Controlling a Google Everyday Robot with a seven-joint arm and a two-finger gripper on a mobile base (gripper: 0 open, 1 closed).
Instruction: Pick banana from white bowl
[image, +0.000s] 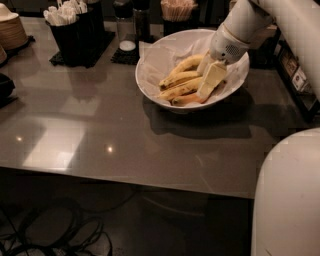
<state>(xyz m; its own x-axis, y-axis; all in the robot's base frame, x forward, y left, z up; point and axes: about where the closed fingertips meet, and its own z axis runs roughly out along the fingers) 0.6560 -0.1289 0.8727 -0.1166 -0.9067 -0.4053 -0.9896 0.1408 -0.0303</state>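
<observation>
The wide glossy white bowl (150, 82), lined with crumpled white paper, stands on the grey table toward the back right. Several yellow bananas (179, 79) lie in it side by side, pointing left. My gripper (207, 84), at the end of the white arm (235, 35) coming in from the upper right, is down inside the bowl at the right ends of the bananas and touches or nearly touches them. It hides those ends.
A black caddy of white packets (70, 25), a shaker (125, 27) and a holder of sticks (177, 10) line the table's back edge. Stacked tan plates (10, 31) stand at the far left. My white body (287, 195) fills the lower right. Cables (45, 230) lie on the floor.
</observation>
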